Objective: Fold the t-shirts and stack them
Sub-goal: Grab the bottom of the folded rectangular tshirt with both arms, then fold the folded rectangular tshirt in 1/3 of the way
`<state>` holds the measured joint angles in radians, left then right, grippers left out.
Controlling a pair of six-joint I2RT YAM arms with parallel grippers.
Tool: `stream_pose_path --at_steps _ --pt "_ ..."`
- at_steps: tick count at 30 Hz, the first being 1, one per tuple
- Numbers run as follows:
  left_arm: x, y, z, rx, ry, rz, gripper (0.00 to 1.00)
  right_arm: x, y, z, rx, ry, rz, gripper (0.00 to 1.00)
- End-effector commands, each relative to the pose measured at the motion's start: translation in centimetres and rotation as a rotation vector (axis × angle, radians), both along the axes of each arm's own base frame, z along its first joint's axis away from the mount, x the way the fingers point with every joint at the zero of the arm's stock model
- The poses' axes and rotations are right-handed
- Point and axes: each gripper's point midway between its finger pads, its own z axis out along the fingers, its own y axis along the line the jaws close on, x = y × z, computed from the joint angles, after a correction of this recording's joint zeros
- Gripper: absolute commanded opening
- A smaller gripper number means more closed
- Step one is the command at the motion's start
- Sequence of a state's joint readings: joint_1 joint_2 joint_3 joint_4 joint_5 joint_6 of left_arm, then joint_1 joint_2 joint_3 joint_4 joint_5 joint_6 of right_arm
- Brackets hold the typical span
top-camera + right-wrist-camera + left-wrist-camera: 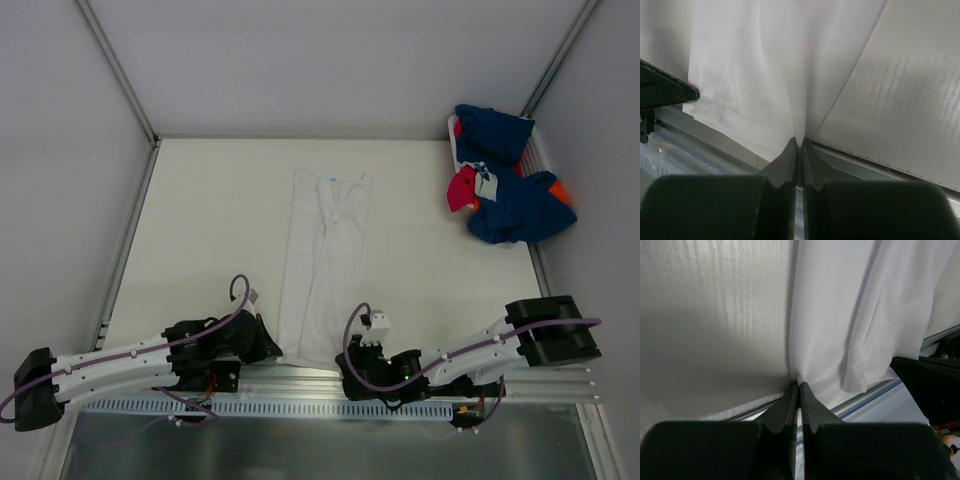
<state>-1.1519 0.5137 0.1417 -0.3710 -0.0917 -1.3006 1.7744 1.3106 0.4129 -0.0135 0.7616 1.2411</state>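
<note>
Overhead view first. The white t-shirt (322, 262) lies in the middle of the table (210, 230), folded lengthwise into a narrow strip. Its collar, with a small blue label, points to the far side, and its hem reaches the near edge. The left gripper (276, 353) sits at the near-left corner of the hem and the right gripper (343, 364) at the near-right corner. Both arms lie low along the near edge. At the far-right corner, a white basket (541, 152) holds crumpled navy t-shirts (512, 205), well apart from the white one. A pinkish-red t-shirt (461, 189) shows at the left side of that heap, and some orange cloth (563, 190) shows at its right side.

Left wrist view. The fingers (789, 405) are pressed together, pinching the corner of the white cloth where it meets the table edge. The cloth runs upward from the fingertips in soft lengthwise folds, with bare table surface to its left. A metal rail (875, 390) runs below the hem.

Right wrist view. The fingers (810, 160) are likewise pressed together on the opposite hem corner. The white cloth extends up and to the left, with bare table to its right. The dark body of the other arm is visible at the left edge.
</note>
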Motion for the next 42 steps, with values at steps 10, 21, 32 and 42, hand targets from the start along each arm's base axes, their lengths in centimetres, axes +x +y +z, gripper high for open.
stream_pose_path --at_steps 10,21,32,42 --pt "3.9 -2.2 5.4 0.093 -0.196 -0.017 0.00 1.9 -1.6 1.5 -0.237 -0.080 0.030 0.00" --pt "7.6 -3.3 5.6 0.240 -0.265 -0.008 0.00 8.6 -0.2 3.7 -0.374 -0.141 0.039 0.00" --pt "13.8 -1.8 8.1 0.264 -0.343 0.097 0.00 14.8 1.6 6.4 -0.410 -0.160 0.054 0.00" --pt "22.0 -4.1 10.5 0.334 -0.411 0.054 0.00 22.1 1.0 9.7 -0.398 -0.160 0.022 0.00"
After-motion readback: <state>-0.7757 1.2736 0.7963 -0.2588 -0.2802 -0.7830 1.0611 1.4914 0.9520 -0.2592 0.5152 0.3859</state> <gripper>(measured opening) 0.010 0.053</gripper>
